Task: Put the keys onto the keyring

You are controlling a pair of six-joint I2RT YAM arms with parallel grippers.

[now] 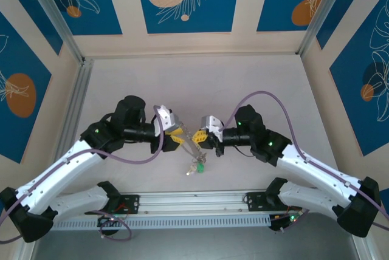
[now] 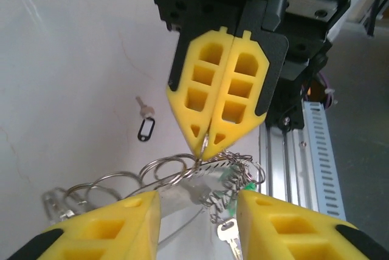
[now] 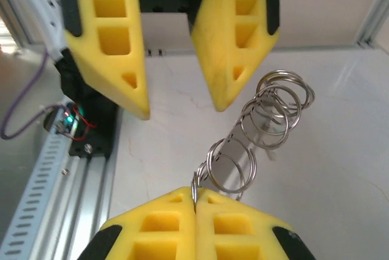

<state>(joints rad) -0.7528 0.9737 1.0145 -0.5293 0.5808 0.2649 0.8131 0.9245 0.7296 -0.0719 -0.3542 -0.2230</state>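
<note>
Top view: the left claw [image 1: 180, 136] and right claw [image 1: 200, 140] sit nose to nose mid-desk [image 1: 255, 84]. The keyring [image 1: 195, 164] dangles between them, tagged keys hanging lowest.

Left wrist cam: the right claw's tips are pinched tight on the keyring wire. The left claw's fingers [image 2: 137, 223] are spread either side of the loops, gripping nothing. The key with the dark tag [image 2: 144, 125] lies flat on the desk, well apart from both claws. The tag is too small to read.

Right wrist cam: the right claw's closed tips grip the wire, and the loops trail off right.

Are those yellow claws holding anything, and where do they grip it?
The right tool pinches the keyring by a wire loop; the left tool is open, holding nothing.
</note>
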